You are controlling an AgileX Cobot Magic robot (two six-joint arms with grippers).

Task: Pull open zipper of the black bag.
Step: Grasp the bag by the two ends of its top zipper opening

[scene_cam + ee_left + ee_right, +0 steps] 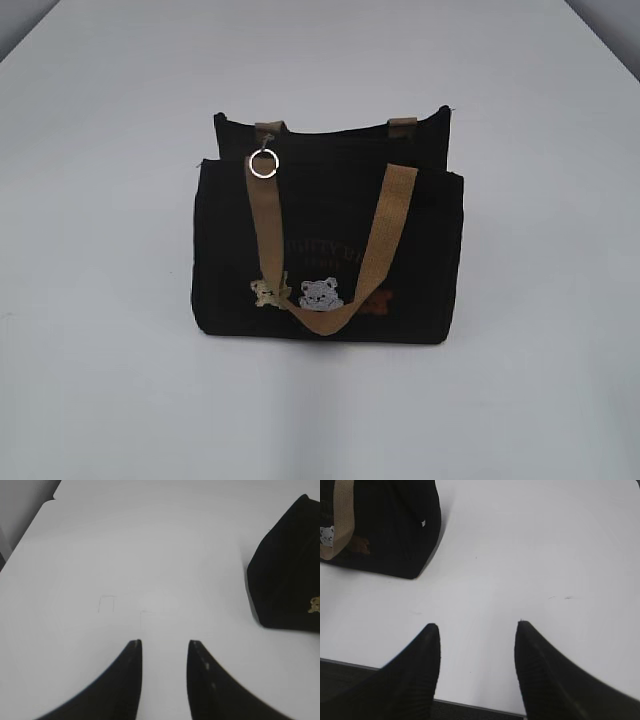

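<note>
Exterior view: the black bag [330, 250] stands upright in the middle of the white surface [100, 380]. Its tan handle [385, 240] hangs down over the front, near the little bear patches [320, 293]. The zipper [264, 163] has a shiny silver ring, and it sits at the top of the bag on the left side, by the tan handle. No arm shows in this view.

In the left wrist view, the left end effector [165, 647] has its two dark fingers apart with nothing between them. The bag is off to its right. In the right wrist view, the right end effector [477, 630] is spread wider and holds nothing. The bag is up to its left.
</note>
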